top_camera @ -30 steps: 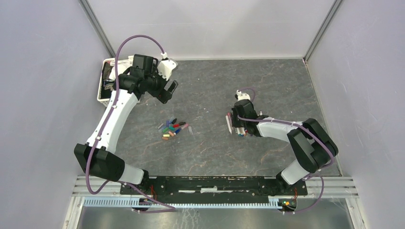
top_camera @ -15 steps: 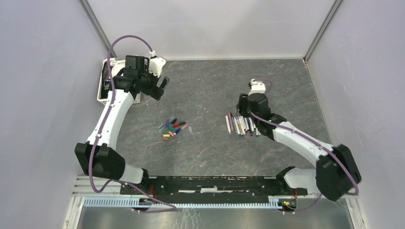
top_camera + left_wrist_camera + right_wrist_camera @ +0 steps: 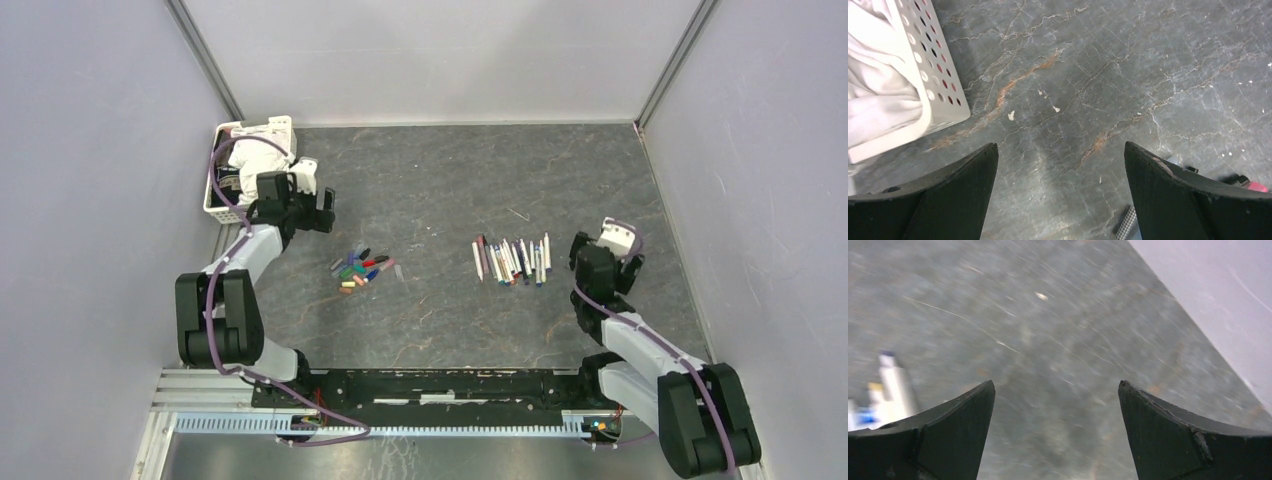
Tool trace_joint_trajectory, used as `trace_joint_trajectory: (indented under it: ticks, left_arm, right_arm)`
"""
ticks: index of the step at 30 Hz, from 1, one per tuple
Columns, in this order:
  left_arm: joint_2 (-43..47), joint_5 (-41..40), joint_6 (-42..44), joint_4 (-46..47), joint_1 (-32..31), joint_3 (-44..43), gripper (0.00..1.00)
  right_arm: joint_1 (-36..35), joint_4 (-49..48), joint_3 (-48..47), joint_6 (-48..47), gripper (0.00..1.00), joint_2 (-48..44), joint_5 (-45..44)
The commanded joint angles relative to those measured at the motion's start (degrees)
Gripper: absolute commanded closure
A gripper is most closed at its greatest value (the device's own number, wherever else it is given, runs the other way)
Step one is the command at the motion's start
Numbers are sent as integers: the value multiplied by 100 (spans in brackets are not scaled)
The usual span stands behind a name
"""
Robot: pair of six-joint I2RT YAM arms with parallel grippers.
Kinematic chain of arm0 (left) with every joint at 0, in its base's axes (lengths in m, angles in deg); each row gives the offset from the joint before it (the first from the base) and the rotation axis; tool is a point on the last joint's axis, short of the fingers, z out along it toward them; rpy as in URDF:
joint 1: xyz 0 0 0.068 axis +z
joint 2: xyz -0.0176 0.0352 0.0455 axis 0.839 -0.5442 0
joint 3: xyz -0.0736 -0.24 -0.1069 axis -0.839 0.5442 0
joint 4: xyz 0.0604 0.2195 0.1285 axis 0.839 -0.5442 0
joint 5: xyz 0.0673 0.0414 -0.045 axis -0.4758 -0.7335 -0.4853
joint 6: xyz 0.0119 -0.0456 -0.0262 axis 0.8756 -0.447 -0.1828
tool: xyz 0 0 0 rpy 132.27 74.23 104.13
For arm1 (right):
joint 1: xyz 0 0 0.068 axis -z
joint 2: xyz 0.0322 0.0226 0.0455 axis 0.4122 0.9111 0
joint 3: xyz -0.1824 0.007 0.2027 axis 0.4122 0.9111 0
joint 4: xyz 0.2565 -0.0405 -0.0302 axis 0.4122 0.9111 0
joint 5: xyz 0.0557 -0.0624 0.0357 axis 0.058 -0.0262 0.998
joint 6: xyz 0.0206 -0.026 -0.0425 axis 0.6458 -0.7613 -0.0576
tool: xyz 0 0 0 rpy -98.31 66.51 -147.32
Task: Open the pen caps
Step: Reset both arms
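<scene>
From above, the stubby mixed-colour plastic pen caps (image 3: 360, 270) lie heaped on the grey marbled table (image 3: 440, 180), well apart from a row of thin white-barrelled pens (image 3: 512, 260). A white perforated plastic basket (image 3: 268, 124) in the far-left corner holds crumpled white material (image 3: 240, 172).

Left wrist: the left gripper (image 3: 1059, 146) gapes empty beside that basket.

Right wrist: the right gripper (image 3: 1055, 382) gapes empty too, with blurred pens at its left.

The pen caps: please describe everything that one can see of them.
The pen caps are a small cluster of short, stubby pieces, plastic by their look, in green, blue, red, pink, orange and black. They lie loose on the grey marbled table, left of its middle, crowded together. The row of pens lies apart to their right. Nothing but the table touches them.
</scene>
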Motion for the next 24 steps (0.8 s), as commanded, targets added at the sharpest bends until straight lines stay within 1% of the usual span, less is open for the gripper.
trace_joint_trajectory:
  ticks: [1, 3, 5, 9, 12, 13, 15, 16, 17, 18, 19, 20, 21, 22, 24]
  left_arm:
    - [86, 568, -902, 2657, 181, 896, 0]
    - [74, 548, -1024, 3067, 179, 1148, 0]
    - [37, 476, -1132, 3235, 177, 1301, 0]
    - [-12, 370, -1321, 3770, 177, 1725, 0]
    - [-117, 371, -1397, 4167, 178, 1966, 0]
    - [-160, 372, -1398, 4254, 179, 2003, 0]
    - [-182, 302, -1531, 4565, 181, 2149, 0]
    - [-175, 287, -1551, 4702, 177, 2212, 0]
    - [-178, 304, -1548, 4788, 182, 2262, 0]
    - [-177, 309, -1561, 4918, 177, 2339, 0]
    - [-163, 308, -1564, 5086, 181, 2460, 0]
    - [-130, 315, -1565, 5387, 181, 2672, 0]
    - [-108, 339, -1545, 5745, 184, 2910, 0]
    - [-92, 297, -1559, 6595, 177, 3279, 0]
    - [-44, 234, -1465, 7514, 146, 3881, 0]
  right_arm:
    - [99, -1873, 621, -712, 2, 93, -1328]
    - [168, -2106, 748, -764, 2, 234, -1173]
    - [197, -2371, 874, -806, 2, 380, -1100]
    - [194, -3247, 1255, -1079, 2, 596, -879]
    - [198, -4032, 1484, -1295, 2, 885, -766]
    - [199, -4414, 1672, -1347, 2, 995, -747]
    - [195, -5308, 1954, -1745, 2, 1164, -584]
    - [194, -5581, 2009, -1852, 2, 1218, -435]
    - [208, -5547, 1964, -1856, 2, 1309, -409]
    - [205, -5718, 2013, -1881, 2, 1409, -324]
    - [200, -6259, 2149, -2021, 2, 1559, -222]
    - [204, -6544, 2259, -2166, 2, 1600, -34]
    - [207, -6407, 2239, -2219, 2, 1553, 258]
    - [200, -6407, 2283, -2303, 2, 1527, 500]
    - [184, -7194, 2629, -2594, 2, 1643, 1071]
